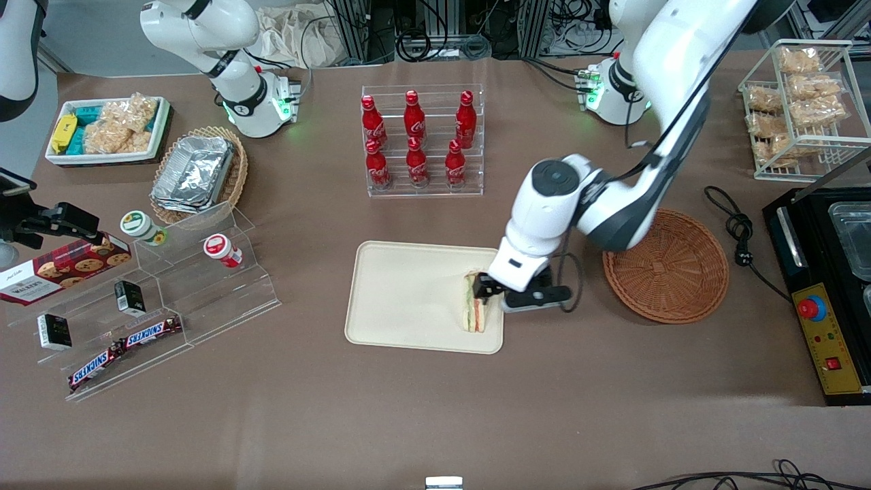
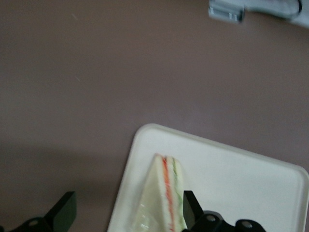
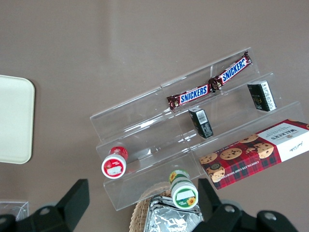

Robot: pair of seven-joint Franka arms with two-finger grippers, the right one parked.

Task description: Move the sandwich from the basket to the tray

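The sandwich [image 1: 474, 309] stands on its edge on the cream tray [image 1: 408, 292], close to the tray's rim nearest the reddish-brown wicker basket [image 1: 665, 265], which is empty. The left gripper [image 1: 484, 289] is low over that rim, open, with the sandwich between its fingers. In the left wrist view the sandwich [image 2: 161, 198] shows its orange and green layers on the tray [image 2: 241, 179]. One finger [image 2: 190, 210] is right beside the filling side; the other finger [image 2: 65, 210] is well apart over the brown table. The gripper [image 2: 128, 212] grips nothing.
An acrylic rack of red cola bottles [image 1: 416, 139] stands farther from the front camera than the tray. A stepped acrylic shelf with Snickers bars [image 1: 126, 347] lies toward the parked arm's end. A black machine [image 1: 827, 286] and a cable [image 1: 738, 228] lie beside the basket.
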